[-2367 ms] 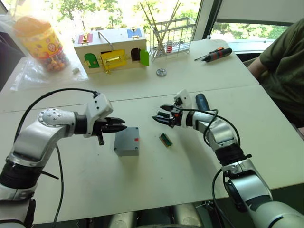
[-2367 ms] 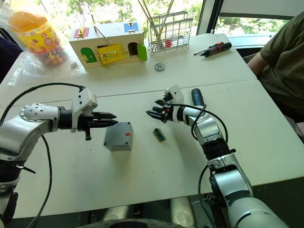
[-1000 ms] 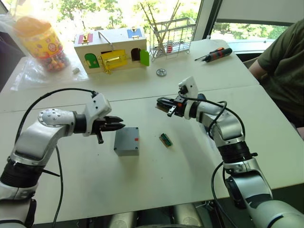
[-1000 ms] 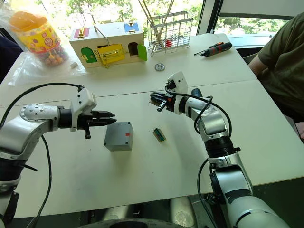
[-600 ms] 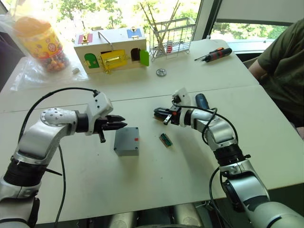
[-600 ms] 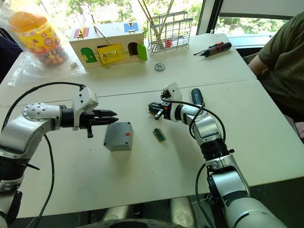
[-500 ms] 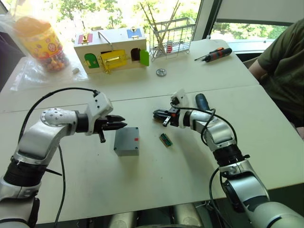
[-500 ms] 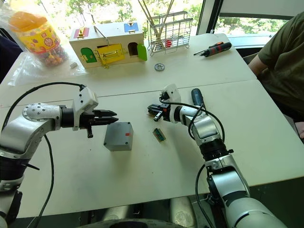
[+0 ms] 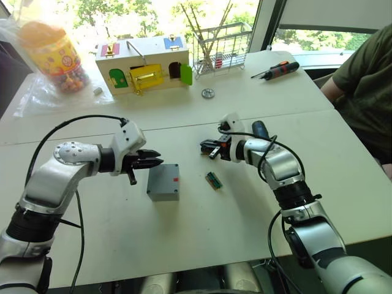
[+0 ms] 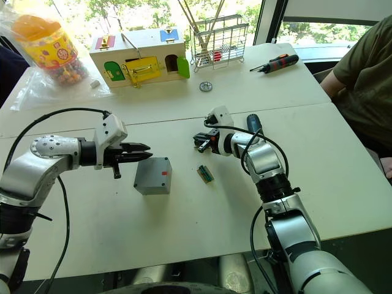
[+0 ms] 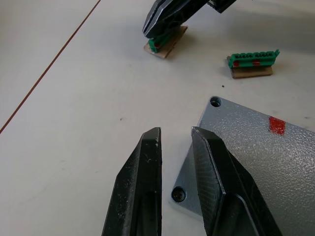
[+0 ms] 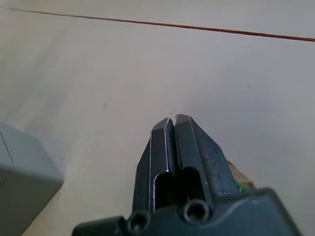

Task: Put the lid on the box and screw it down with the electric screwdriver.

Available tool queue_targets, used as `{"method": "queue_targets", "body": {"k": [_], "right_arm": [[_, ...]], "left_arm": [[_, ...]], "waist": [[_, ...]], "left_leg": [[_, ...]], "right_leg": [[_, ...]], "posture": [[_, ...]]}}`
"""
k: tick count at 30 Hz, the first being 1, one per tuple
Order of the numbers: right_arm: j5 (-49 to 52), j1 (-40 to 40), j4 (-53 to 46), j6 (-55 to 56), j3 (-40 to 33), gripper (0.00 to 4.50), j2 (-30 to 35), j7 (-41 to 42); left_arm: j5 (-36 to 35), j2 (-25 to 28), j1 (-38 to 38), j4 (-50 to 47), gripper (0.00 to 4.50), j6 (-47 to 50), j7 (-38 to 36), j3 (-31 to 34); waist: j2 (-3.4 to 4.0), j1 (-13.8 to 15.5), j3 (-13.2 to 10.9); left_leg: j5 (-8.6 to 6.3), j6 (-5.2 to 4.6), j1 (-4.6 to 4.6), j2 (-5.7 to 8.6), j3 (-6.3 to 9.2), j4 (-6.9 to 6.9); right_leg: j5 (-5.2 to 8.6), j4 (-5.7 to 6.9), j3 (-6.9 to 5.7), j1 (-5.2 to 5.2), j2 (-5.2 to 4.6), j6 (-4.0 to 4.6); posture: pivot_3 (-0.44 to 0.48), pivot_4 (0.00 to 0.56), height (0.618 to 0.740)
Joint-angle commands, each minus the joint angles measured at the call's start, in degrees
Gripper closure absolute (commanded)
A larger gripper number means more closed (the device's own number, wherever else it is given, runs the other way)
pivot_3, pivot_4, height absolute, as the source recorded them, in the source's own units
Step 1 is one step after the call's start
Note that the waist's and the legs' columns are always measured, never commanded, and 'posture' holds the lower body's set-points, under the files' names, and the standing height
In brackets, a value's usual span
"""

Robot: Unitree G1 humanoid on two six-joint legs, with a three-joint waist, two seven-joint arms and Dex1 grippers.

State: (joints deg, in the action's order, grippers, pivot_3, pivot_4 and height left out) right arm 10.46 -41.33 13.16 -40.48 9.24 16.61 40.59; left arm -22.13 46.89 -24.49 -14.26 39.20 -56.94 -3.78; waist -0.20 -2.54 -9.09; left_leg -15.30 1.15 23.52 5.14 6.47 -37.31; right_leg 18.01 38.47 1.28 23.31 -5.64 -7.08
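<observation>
While the box [image 9: 163,182] is sitting just left of centre in the head views, its top face is showing corner screw holes and a red mark [image 9: 176,179], so the lid may already be on; I cannot tell. The left gripper [image 9: 154,161] is hovering at its upper-left corner, fingers a narrow gap apart and holding nothing. The right gripper [image 9: 205,146], fingers pressed together, is just above a small green part [image 11: 165,45] right of the box; a second green part [image 9: 213,179] is lying nearby. The electric screwdriver [image 9: 260,129] is lying behind the right arm. Screwing looks not yet begun; next, that hand needs to be fetching the driver.
</observation>
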Motion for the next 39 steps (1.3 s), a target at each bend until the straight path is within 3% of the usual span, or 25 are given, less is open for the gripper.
{"method": "queue_targets", "body": {"k": [1, 7, 17, 24, 32, 39], "right_arm": [[2.29, -2.15, -4.06, -2.34, -2.14, 4.47, -0.64, -0.64], [6.53, -2.97, -5.28, -8.99, -6.23, 4.47, -2.35, -2.84], [9.91, -1.61, -12.79, -4.48, -6.86, 4.47, -2.13, -0.16], [15.06, 5.52, -26.13, -3.44, -2.88, 4.47, -1.85, 4.34], [12.59, 10.46, -27.09, 0.30, 4.22, 4.47, -3.58, 3.15], [11.36, 11.40, -25.64, 2.31, 5.77, 4.47, -3.08, 2.61]], "left_arm": [[-0.01, 0.00, -0.08, -1.40, 3.56, -0.76, 0.18, 0.36], [0.22, -0.25, -0.20, -1.27, 3.56, -0.87, 0.21, 0.27], [-0.86, 1.66, 0.79, -2.50, 3.56, 0.08, -0.99, 2.13], [-6.13, 8.94, 4.37, -7.02, 3.56, 3.90, -5.66, 7.07], [-7.76, 11.68, 8.28, -9.12, 3.56, 4.43, -5.85, 8.49], [-7.94, 11.69, 8.19, -9.05, 3.56, 4.46, -5.32, 8.08]], "waist": [[0.00, 0.00, 0.00], [0.00, 0.03, 0.00], [0.00, -0.09, 0.00], [0.01, -0.02, 0.00], [0.01, 0.05, 0.00], [0.01, 0.11, 0.00]], "left_leg": [[0.00, 0.00, 0.00, 0.00, 0.00, 0.00], [0.00, 0.00, 0.00, 0.00, 0.00, 0.01], [0.00, 0.00, 0.00, 0.01, -0.01, 0.03], [0.00, -0.01, 0.00, -0.01, 0.02, 0.07], [0.00, 0.00, 0.00, -0.01, 0.02, 0.05], [0.00, 0.00, 0.00, 0.00, 0.02, 0.04]], "right_leg": [[0.00, 0.00, 0.00, 0.00, 0.00, 0.00], [0.00, 0.01, 0.00, 0.00, 0.00, 0.00], [0.00, 0.04, 0.00, 0.05, -0.02, 0.00], [0.00, 0.04, 0.01, 0.04, -0.02, 0.00], [0.00, 0.05, 0.02, 0.04, -0.02, 0.00], [0.00, 0.04, 0.01, 0.03, -0.01, 0.00]], "posture": [[0.000, 0.150, 0.740], [0.000, 0.150, 0.740], [0.000, 0.150, 0.740], [0.000, 0.150, 0.740], [0.000, 0.150, 0.740], [0.000, 0.150, 0.740]]}}
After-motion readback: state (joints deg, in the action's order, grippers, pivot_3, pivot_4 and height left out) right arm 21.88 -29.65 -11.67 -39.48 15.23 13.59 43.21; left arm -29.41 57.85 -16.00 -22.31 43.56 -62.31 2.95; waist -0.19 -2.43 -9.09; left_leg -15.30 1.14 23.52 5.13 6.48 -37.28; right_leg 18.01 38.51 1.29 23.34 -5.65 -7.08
